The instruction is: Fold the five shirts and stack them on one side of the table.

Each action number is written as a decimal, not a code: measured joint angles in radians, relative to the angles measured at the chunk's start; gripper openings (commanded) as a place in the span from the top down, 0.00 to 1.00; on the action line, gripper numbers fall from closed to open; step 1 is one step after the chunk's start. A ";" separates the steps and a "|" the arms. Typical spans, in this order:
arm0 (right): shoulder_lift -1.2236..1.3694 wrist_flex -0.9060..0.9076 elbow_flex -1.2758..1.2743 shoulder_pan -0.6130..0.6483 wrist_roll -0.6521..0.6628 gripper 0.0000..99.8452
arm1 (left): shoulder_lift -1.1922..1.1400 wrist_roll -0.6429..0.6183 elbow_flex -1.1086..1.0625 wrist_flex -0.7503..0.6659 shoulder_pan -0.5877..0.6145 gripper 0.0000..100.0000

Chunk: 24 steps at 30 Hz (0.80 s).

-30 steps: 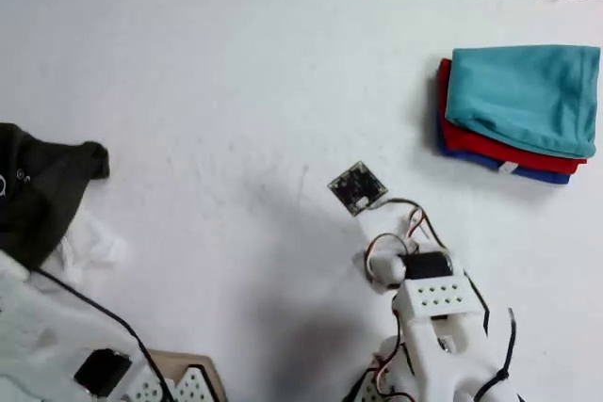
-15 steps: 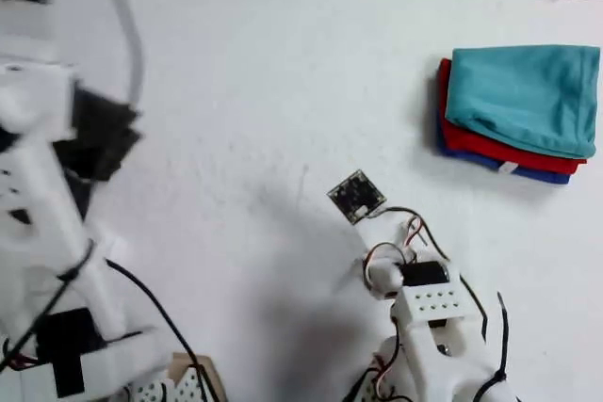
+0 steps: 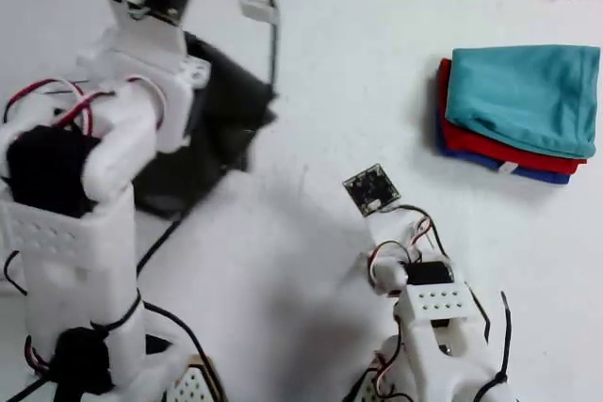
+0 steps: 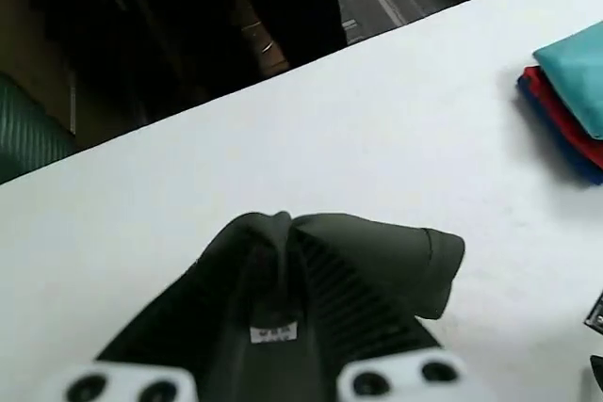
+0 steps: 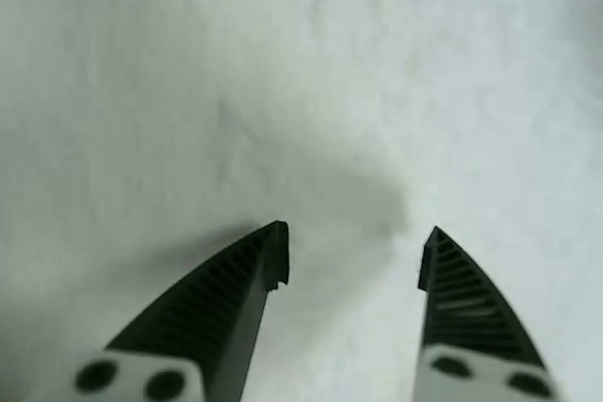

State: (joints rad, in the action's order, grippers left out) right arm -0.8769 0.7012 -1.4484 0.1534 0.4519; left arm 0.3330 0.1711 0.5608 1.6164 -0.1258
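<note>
The left gripper [image 4: 281,229] is shut tight on the black shirt [image 4: 377,265]. The cloth is bunched up round it, and one ribbed finger [image 4: 344,289] peeks out from under a fold. A little white tag [image 4: 273,333] sits on the shirt close to the camera. In the high view the left arm [image 3: 94,167] stands tall at the left side of the table [image 3: 377,72] and bends over toward the far edge. The black shirt hangs down from its top end, and the low part of the shirt lies on the table beside the arm. Red wires [image 3: 71,105] loop over the arm.

The right gripper [image 5: 353,244] is partly open. Its two black pointy fingers [image 5: 236,289] are apart, and the white table shows between them. I cannot tell if the tips touch the table. In the high view the right arm [image 3: 433,317] is low at the near edge, to the right of the middle. A small black board [image 3: 370,188] sticks out at its front, with thin wires behind it.

Three folded shirts sit in a pile at the far right of the table, well apart from both arms. The teal shirt [image 3: 523,96] is on top. The red shirt [image 3: 490,146] is under it. The blue shirt [image 3: 471,159] is at the bottom. A bit of red and blue peeks out along the near side of the pile. A small white label [image 3: 509,168] shows there too.
</note>
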 measured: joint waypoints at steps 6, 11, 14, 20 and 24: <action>0.000 0.000 0.000 0.000 0.000 0.77 | -0.018 0.000 -0.107 0.000 -0.021 0.97; 0.000 0.000 0.000 0.000 0.000 0.77 | -0.075 0.000 -0.287 0.000 -0.026 0.87; 0.000 0.000 0.000 0.000 0.000 0.77 | -0.100 0.000 -0.384 0.000 -0.006 0.81; 0.000 0.000 0.000 0.000 0.000 0.77 | -0.112 0.000 -0.479 0.000 0.158 0.81; 0.000 0.000 0.000 0.000 0.000 0.77 | -0.118 0.023 -0.506 -0.002 0.345 0.81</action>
State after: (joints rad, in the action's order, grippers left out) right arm -0.8769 0.7012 -1.4484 0.1534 0.4519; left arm 0.2148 0.1941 0.0545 1.6149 0.2194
